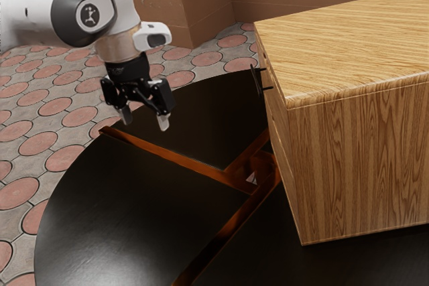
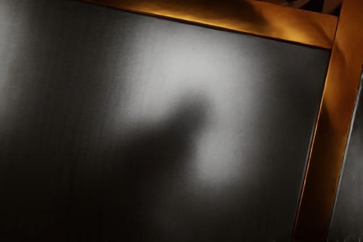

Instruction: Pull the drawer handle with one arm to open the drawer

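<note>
From my station I see the white arm coming in from the exterior view's upper left, with the black gripper pointing down and hanging over the round black table. Its two fingers stand apart with nothing between them, so the pincer is released. It hovers above the table's dark top, just beside one of the copper-brown bars that cross the table and split it into panels. The wooden cabinet sits on the table at the exterior view's right, its light grain running across the top and down the side. The drawer handle is a thin black piece sticking out from the upper part of the cabinet's narrow face, toward the arm and well apart from the gripper. That face is seen almost edge-on, so I can only say the drawer front looks flush with the cabinet. Beyond the table lies a floor of reddish round pavers. In the wrist view, a dark table panel lies under my hand, edged by the copper-brown bars, and a soft shadow falls across the panel.
</note>
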Tool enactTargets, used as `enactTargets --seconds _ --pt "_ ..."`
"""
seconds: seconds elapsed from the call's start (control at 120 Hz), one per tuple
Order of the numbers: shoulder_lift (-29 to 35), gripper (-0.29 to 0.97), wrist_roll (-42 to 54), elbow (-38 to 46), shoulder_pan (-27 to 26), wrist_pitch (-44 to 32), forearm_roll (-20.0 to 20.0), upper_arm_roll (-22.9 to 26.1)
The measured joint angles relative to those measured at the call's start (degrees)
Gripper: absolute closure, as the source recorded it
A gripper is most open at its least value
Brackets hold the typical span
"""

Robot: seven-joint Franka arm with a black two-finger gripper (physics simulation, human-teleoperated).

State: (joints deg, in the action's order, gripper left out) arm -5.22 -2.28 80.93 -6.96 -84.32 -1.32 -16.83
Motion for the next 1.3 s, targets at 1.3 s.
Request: enactTargets --seconds 1.3 --pt "3.3 0.00 -24.2 -1.5 4.3 -8.5 -7.4 3.0"
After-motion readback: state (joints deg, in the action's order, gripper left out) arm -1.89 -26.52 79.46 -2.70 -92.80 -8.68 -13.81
